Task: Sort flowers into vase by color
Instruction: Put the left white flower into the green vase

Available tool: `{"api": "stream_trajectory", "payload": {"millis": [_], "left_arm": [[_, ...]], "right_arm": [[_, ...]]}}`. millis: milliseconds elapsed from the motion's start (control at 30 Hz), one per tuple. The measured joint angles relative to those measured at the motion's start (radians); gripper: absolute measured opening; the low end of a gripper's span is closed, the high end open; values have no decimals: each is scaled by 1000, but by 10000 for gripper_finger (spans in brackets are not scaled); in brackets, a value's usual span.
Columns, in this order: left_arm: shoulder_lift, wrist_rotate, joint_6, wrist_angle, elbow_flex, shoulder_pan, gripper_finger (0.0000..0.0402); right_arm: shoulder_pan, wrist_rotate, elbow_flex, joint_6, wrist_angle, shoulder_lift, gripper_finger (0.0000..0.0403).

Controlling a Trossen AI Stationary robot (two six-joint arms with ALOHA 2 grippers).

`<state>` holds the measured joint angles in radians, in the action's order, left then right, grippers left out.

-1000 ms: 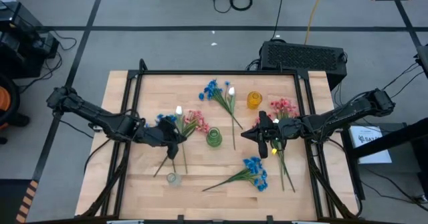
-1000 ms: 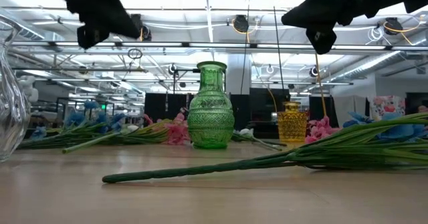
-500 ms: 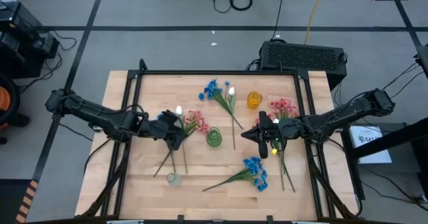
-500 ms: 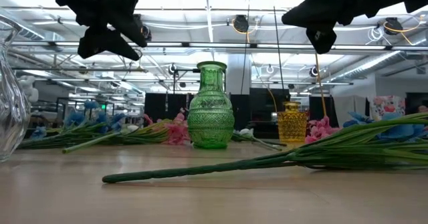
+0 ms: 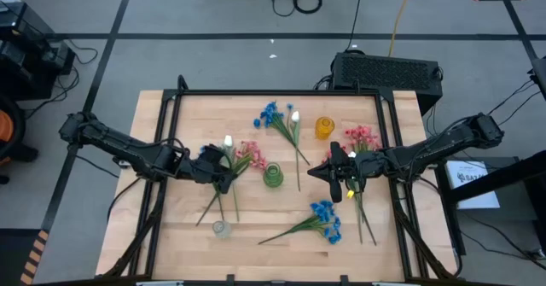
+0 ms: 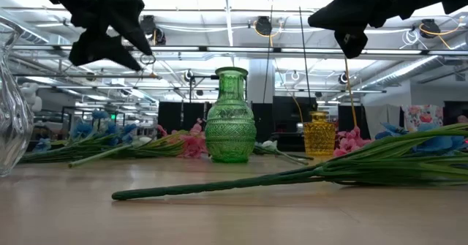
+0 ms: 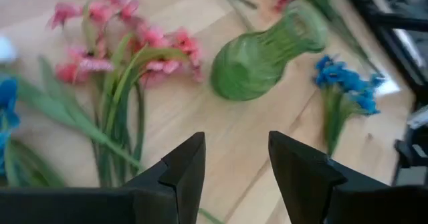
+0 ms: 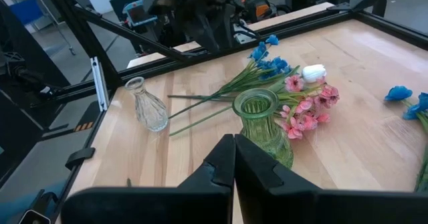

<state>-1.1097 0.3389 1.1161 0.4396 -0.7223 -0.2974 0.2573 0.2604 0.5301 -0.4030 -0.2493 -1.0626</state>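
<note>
green glass vase (image 5: pixel 272 177) with a fine embossed bead pattern; amber-yellow glass vase (image 5: pixel 323 128); clear colourless glass vase (image 5: pixel 221 228); pale wooden table (image 5: pixel 256 218) framed in black; artificial flowers (image 5: pixel 247 156) in pink, blue and white on green stems.

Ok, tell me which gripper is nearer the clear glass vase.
Left. The left gripper hangs a short way from the clear glass vase, over the flowers; the right gripper is across the table, beyond the green vase.
</note>
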Motion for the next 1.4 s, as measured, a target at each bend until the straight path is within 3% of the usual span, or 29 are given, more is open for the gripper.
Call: {"api": "stream_trajectory", "payload": {"millis": [167, 367, 733, 1400], "left_arm": [[-60, -2, 102, 67, 0, -6, 197], [-135, -20, 109, 66, 0, -4, 223], [-176, -47, 111, 64, 0, -9, 223], [-343, -157, 265, 11, 0, 42, 223]], "right_arm": [[0, 0, 0, 0, 0, 0, 0], [0, 0, 0, 0, 0, 0, 0], [0, 0, 0, 8, 6, 0, 0], [0, 1, 0, 8, 19, 0, 0]]}}
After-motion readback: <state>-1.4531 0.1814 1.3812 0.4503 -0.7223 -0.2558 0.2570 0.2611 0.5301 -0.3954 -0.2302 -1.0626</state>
